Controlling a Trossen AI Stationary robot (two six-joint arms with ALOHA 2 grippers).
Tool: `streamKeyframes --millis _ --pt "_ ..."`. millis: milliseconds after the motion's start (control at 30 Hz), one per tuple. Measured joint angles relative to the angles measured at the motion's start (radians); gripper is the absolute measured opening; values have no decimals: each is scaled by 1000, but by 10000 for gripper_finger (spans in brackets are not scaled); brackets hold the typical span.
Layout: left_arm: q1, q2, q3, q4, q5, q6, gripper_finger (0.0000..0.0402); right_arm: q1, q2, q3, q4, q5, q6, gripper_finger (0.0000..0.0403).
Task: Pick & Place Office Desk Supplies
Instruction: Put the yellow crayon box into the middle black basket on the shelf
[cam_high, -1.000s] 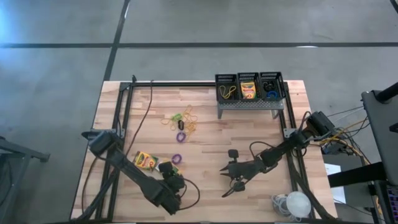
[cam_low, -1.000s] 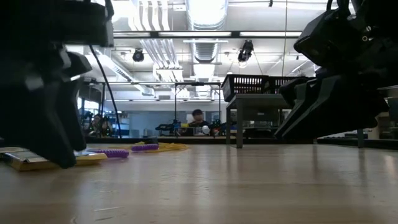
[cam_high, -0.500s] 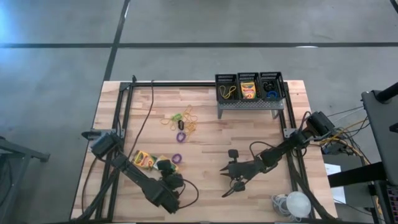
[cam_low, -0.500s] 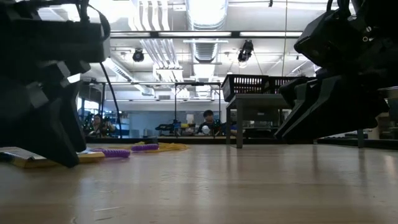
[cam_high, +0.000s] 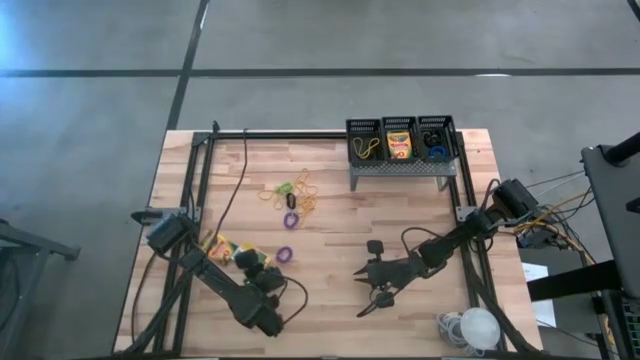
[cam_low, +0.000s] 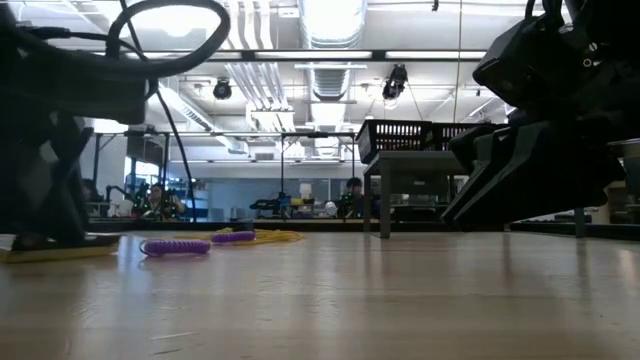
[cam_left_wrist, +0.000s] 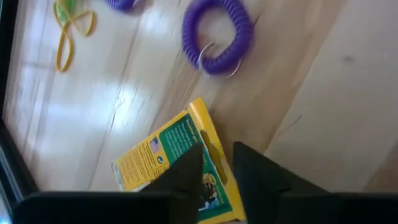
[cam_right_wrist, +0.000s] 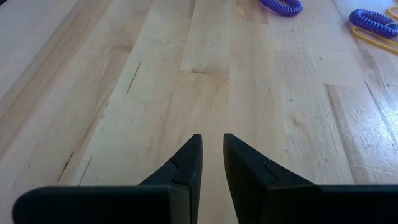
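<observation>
A yellow-and-green crayon box (cam_high: 220, 246) lies flat on the wooden table at the near left, with my left gripper (cam_high: 245, 259) closing on its near-right part. A purple coil ring (cam_high: 285, 254) lies just right of it. Farther back lies a pile of yellow rubber bands and small rings (cam_high: 295, 193). Three black mesh bins (cam_high: 400, 138) stand on a grey stand (cam_high: 398, 172) at the far right. My right gripper (cam_high: 360, 278) hovers low over bare wood at the near right, its fingers a narrow gap apart with nothing between them. My left gripper (cam_left_wrist: 219, 152) comes slanting down from the near right onto the crayon box's long yellow edge (cam_left_wrist: 211, 146). One finger (cam_left_wrist: 189, 168) lies over the printed face, the other (cam_left_wrist: 252, 168) beside the edge. The box (cam_low: 50, 245) rests flat on the table.
Black frame rails (cam_high: 195, 190) run along the table's left and right sides. A white round object with cables (cam_high: 470, 325) sits in the near right corner. Bare wood lies between the two grippers. People show far off in the room behind.
My left gripper has moved toward the table's far left, onto the crayon box, and has tipped more steeply down. The box has slid a little toward the left edge and stays flat on the table.
</observation>
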Motion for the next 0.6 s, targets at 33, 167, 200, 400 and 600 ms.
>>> streamKeyframes --millis 33,167,200,400,600 --pt "0 0 0 -5 3 -4 66 0 0 0 0 0 0 61" --pt "0 0 0 -12 20 -11 9 0 0 0 0 0 0 61" --pt "0 0 0 -12 25 -12 7 0 0 0 0 0 0 61" --pt "0 -9 46 -16 41 -9 2 0 0 0 0 0 0 61" --pt "0 -18 198 -4 48 67 1 0 0 0 18 0 0 61"
